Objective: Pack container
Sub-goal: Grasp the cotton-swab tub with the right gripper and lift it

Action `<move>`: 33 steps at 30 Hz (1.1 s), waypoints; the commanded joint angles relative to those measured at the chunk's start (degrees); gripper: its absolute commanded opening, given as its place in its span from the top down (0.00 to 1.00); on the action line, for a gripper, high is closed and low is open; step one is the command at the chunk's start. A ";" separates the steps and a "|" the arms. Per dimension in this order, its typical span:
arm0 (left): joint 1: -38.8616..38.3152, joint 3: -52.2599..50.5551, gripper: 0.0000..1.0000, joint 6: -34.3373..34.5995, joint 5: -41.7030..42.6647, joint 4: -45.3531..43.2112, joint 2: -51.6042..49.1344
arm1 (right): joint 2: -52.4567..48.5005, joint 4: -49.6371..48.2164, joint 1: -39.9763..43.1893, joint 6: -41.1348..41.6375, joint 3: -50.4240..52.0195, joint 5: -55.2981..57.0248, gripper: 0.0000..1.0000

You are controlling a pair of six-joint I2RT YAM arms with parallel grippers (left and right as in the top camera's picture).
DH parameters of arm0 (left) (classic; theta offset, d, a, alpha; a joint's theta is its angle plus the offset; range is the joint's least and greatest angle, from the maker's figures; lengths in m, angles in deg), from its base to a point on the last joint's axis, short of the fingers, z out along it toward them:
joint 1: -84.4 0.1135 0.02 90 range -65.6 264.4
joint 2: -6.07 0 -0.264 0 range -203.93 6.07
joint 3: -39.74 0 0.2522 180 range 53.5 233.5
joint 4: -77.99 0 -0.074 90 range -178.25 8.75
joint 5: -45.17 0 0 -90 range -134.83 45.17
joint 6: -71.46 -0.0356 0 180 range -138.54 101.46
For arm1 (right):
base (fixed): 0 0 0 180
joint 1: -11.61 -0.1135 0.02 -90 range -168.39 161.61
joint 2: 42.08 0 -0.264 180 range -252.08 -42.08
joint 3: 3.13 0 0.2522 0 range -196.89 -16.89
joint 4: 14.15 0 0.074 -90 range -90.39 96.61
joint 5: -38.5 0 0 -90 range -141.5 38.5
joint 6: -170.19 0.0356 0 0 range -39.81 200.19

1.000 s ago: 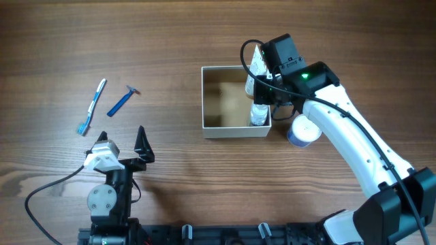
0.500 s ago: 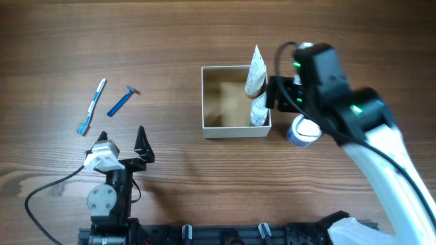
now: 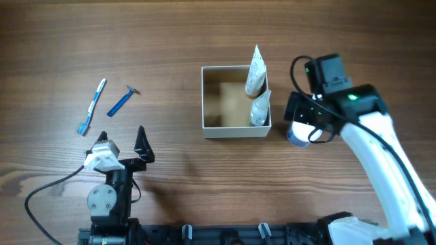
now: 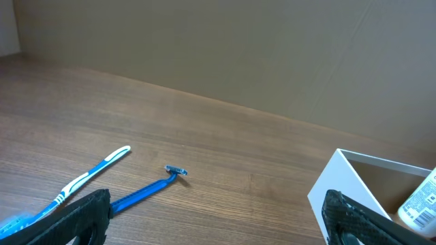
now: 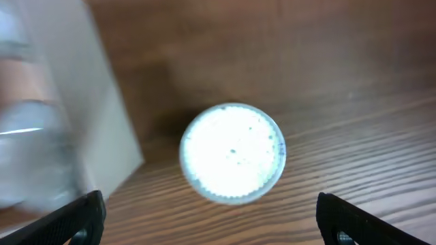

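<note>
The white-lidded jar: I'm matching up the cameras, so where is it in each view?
Overhead: white-lidded jar, right of centre, just right of the container.
Left wrist: not in view.
Right wrist: centre of frame, seen from above.
Shared landmark: the container's white wall, in all three views.

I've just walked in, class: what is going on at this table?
The right gripper hangs open directly above the white-lidded jar, which stands on the table just right of the container. A white tube leans against the container's right wall. The left gripper sits open, holding nothing; the toothbrush and razor lie unpacked, far left.
</note>
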 commanded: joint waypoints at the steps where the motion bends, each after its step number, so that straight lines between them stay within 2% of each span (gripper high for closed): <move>1: 0.31 -0.07 0.00 0.66 -0.76 0.28 0.13 | -4.00 -1.42 2.34 1.18 2.05 -1.79 0.00; 11: 0.31 -0.07 0.00 0.66 -0.76 0.28 0.13 | -9.62 -3.56 3.58 -0.96 2.08 -2.86 0.00; 24: 0.31 -0.07 0.00 0.66 -0.76 0.28 0.13 | -11.61 -4.26 5.88 -3.69 3.96 -3.61 0.01; 28: 0.31 -0.07 0.00 0.66 -0.76 0.28 0.13 | -11.85 -7.43 8.81 -6.54 6.60 -12.39 0.00; 33: 0.31 -0.04 0.00 0.66 -0.76 0.28 0.13 | -11.85 -8.33 9.73 -7.39 6.78 -12.81 0.00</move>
